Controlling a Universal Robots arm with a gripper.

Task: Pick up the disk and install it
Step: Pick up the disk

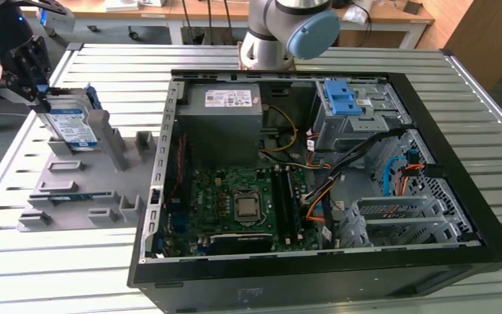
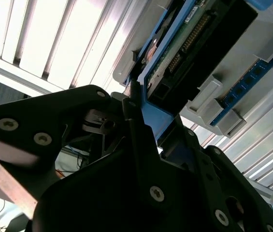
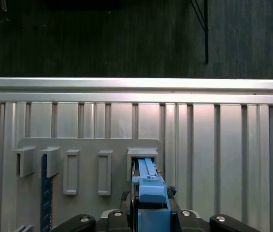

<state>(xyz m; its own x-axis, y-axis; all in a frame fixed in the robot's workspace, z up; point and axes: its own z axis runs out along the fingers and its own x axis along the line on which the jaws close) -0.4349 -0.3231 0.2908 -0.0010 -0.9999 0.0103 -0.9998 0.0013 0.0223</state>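
Observation:
The disk [image 1: 70,125] is a silver drive with a white-and-blue label and a blue frame. It stands on edge, slightly tilted, in a slot at the far end of the grey holder [image 1: 76,190], at the exterior view's left. My gripper [image 1: 38,97] comes down on its top edge from above. In both wrist views the black fingers [image 2: 135,104] press on the blue frame [image 3: 150,193] of the disk [image 2: 189,43], so the gripper [image 3: 149,212] is shut on it. The disk's lower end still sits in the holder's slot [image 3: 142,157].
An open computer case [image 1: 174,131] lies at the centre with its motherboard [image 1: 242,206], a grey power-supply box [image 1: 225,111] and a drive bay with a blue latch [image 1: 342,98]. A blue memory stick [image 1: 63,196] lies in the holder. The arm's base [image 1: 286,29] stands behind the case.

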